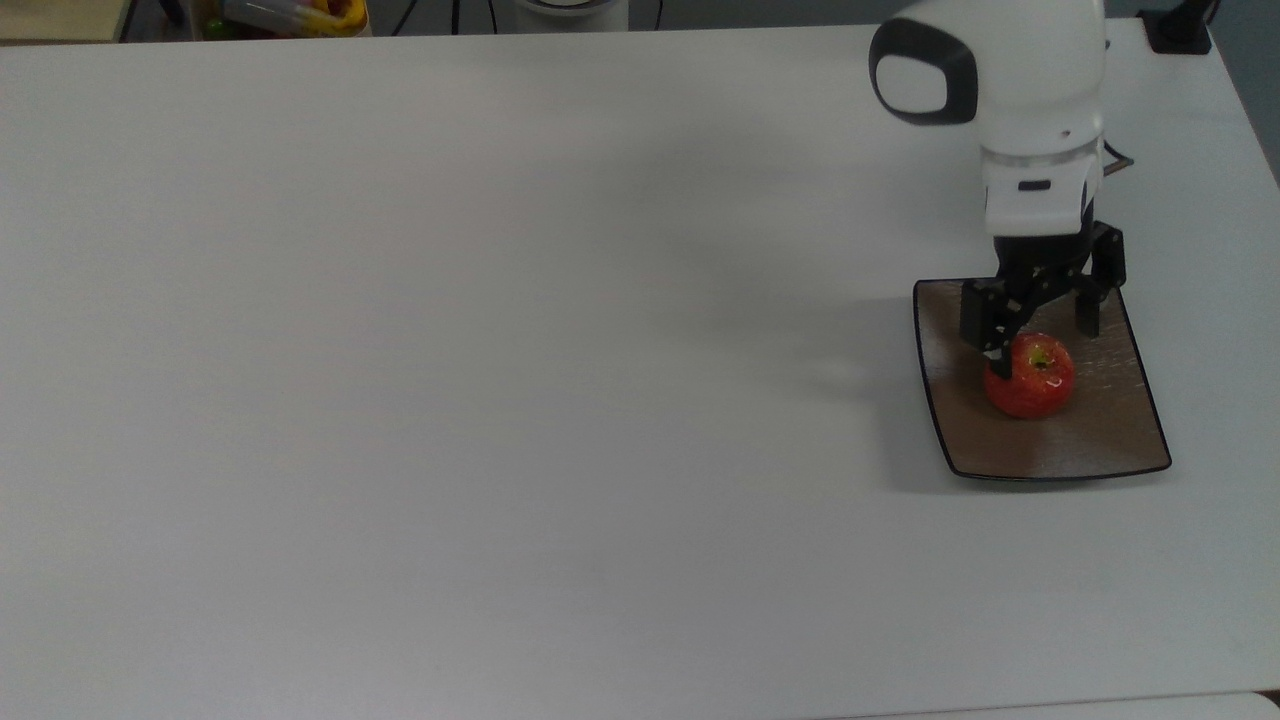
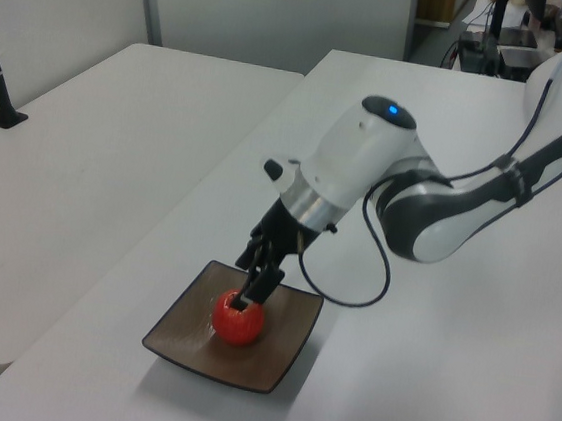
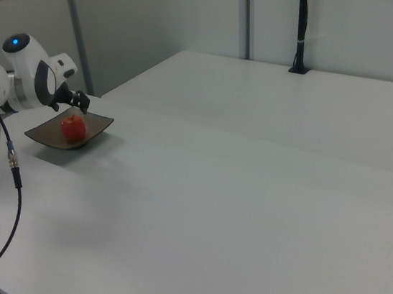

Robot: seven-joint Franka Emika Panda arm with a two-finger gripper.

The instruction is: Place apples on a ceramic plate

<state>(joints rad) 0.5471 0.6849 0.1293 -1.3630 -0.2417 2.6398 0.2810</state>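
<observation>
The red apple (image 1: 1030, 376) sits upright on the square brown ceramic plate (image 1: 1060, 452), its yellow-green stem hollow facing up. My gripper (image 1: 1038, 326) hangs open just above the apple, with one black finger on either side of its top and not gripping it. In the left view the apple (image 2: 237, 320) rests near the middle of the plate (image 2: 281, 354) with the gripper (image 2: 253, 274) over it. The right view shows the apple (image 3: 73, 129) on the plate (image 3: 43, 135) at the far left, below the gripper (image 3: 79, 102).
The plate lies near the right edge of the white table (image 1: 500, 350) in the top view. A black post base (image 1: 1180, 30) stands at the far right corner and colourful items (image 1: 290, 15) lie beyond the far edge. A second table (image 2: 87, 140) adjoins.
</observation>
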